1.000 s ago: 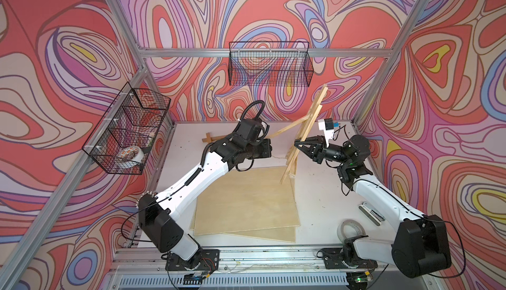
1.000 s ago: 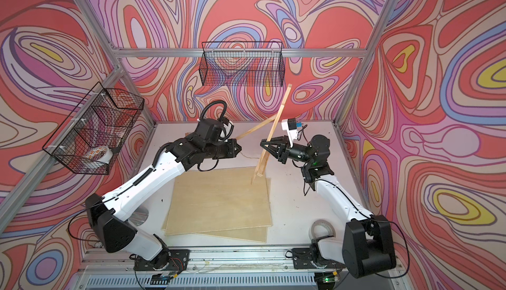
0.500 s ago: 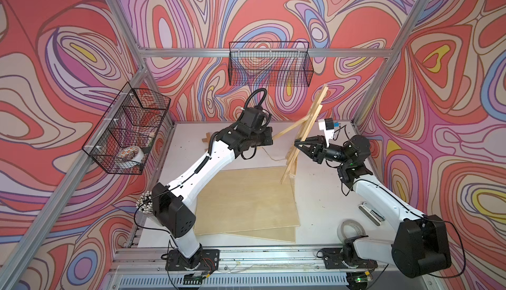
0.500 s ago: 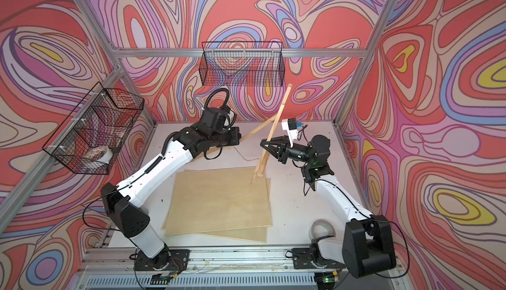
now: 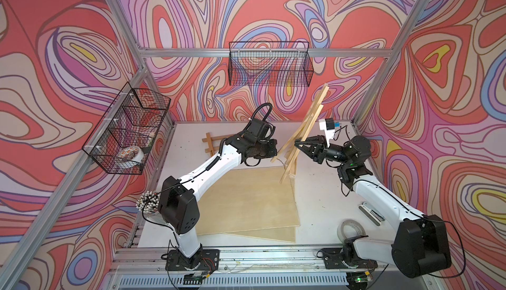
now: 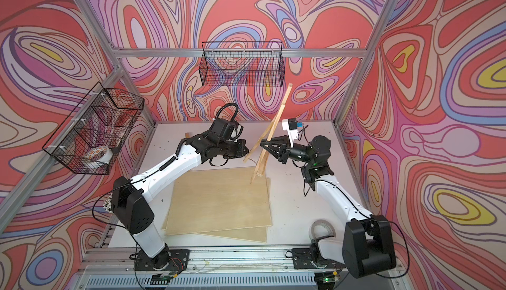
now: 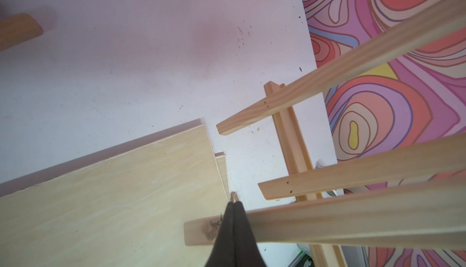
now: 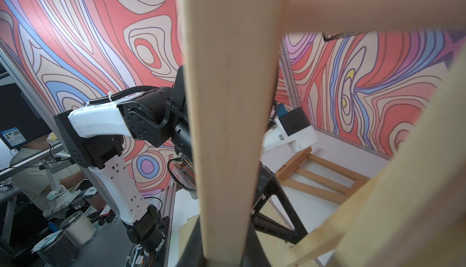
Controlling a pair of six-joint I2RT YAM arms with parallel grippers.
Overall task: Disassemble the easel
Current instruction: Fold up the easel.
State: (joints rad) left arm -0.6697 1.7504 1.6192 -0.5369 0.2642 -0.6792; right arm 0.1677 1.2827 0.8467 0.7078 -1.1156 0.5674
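Observation:
The easel (image 5: pixel 306 127) (image 6: pixel 273 127) is a bundle of pale wooden slats, tilted, with its feet over the plywood corner. My right gripper (image 5: pixel 297 145) (image 6: pixel 262 143) (image 8: pixel 222 243) is shut on one slat partway up. My left gripper (image 5: pixel 274 153) (image 6: pixel 246 151) (image 7: pixel 234 202) is shut, right beside the lowest slat's foot (image 7: pixel 201 230). A tiny tan bit shows at its tips; I cannot tell whether it is gripped. The crossbar (image 7: pixel 292 137) joins the other slats.
Two plywood boards (image 5: pixel 246 198) lie stacked mid-table. A darker wooden rack (image 5: pixel 212 145) (image 8: pixel 325 175) lies flat at the back. A tape roll (image 5: pixel 351 229) and a metal strip (image 5: pixel 371 213) sit front right. Wire baskets (image 5: pixel 269 67) (image 5: pixel 128 130) hang on the walls.
My left arm rose toward the back, then came down and right to the easel's lower end, jaws closing fully. The right arm has stayed still, but one slat of the easel has swung toward the others.

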